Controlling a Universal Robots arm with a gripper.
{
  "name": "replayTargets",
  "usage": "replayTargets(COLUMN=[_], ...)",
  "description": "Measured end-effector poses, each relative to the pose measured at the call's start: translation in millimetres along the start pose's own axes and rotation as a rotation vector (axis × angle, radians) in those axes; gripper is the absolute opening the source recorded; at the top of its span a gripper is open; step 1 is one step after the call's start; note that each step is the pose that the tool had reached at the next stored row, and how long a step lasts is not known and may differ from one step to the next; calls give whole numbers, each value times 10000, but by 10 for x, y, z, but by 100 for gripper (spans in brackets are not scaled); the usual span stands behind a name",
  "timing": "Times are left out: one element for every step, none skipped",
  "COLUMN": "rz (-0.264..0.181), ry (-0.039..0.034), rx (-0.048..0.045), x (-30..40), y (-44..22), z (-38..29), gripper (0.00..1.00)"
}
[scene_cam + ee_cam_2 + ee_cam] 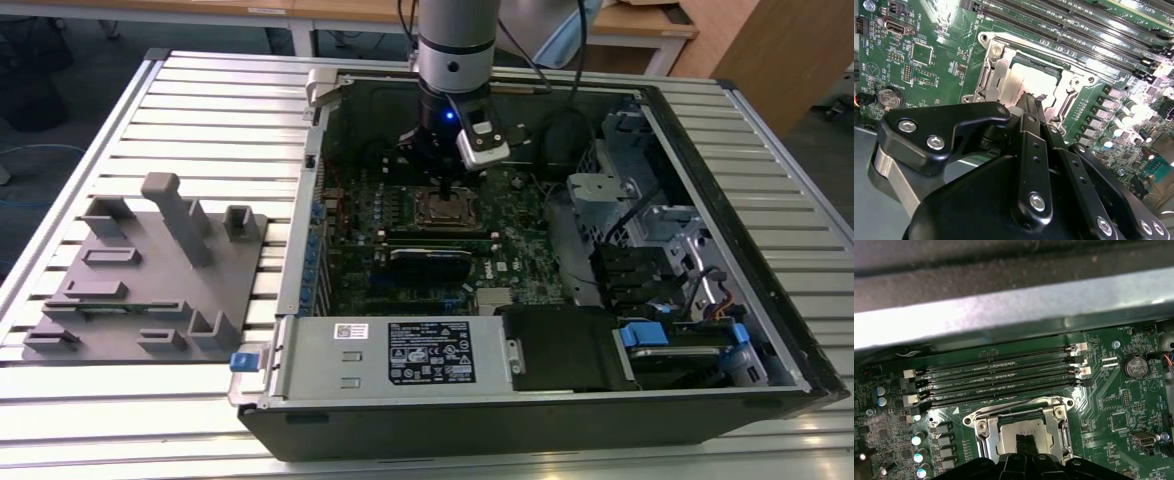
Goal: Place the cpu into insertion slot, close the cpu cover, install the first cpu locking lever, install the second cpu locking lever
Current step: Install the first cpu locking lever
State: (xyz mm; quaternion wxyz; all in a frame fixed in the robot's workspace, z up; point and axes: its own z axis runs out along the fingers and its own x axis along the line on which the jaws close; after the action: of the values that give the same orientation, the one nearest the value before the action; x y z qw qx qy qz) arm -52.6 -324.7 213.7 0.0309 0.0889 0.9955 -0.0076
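The cpu (1026, 430), a pale silvery square, lies flat in the insertion slot (1019, 415) on the green motherboard inside the open computer case (747, 250). The cpu cover (1060, 437), a silvery frame, lies down around the chip, and the cpu (1029, 82) shows through its window. A thin metal lever (1070, 100) runs along one side of the socket. My gripper (1024, 447) hangs straight over the chip, with its black fingers pressed together and nothing between them. Its tips (1030, 102) are on or just above the chip's top. In the exterior view the gripper (445, 188) points down at the socket (445, 208).
Long black memory slots (999, 380) run beside the socket, and the case wall (1004, 315) rises behind them. Capacitors (919, 440) and a coin battery (1135, 366) stand nearby. A grey fixture (147, 270) sits at the exterior view's left, a power supply (387, 350) in front.
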Motion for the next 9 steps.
replayTargets(rz=[-10, -18, -18, -20, -20, -20, -20, -20, -20], ry=[0, 0, 0, 0, 0, 1, 1, 1, 0], rx=[0, -1, -1, -1, -2, 2, 1, 0, 0], x=[0, 0, 0, 0, 0, 0, 0, -1, -1], y=[0, 0, 0, 0, 0, 0, 0, 0, 0], z=[0, 0, 0, 0, -1, -4, -7, -11, -17], gripper=[11, 11, 11, 11, 11, 11, 11, 11, 11])
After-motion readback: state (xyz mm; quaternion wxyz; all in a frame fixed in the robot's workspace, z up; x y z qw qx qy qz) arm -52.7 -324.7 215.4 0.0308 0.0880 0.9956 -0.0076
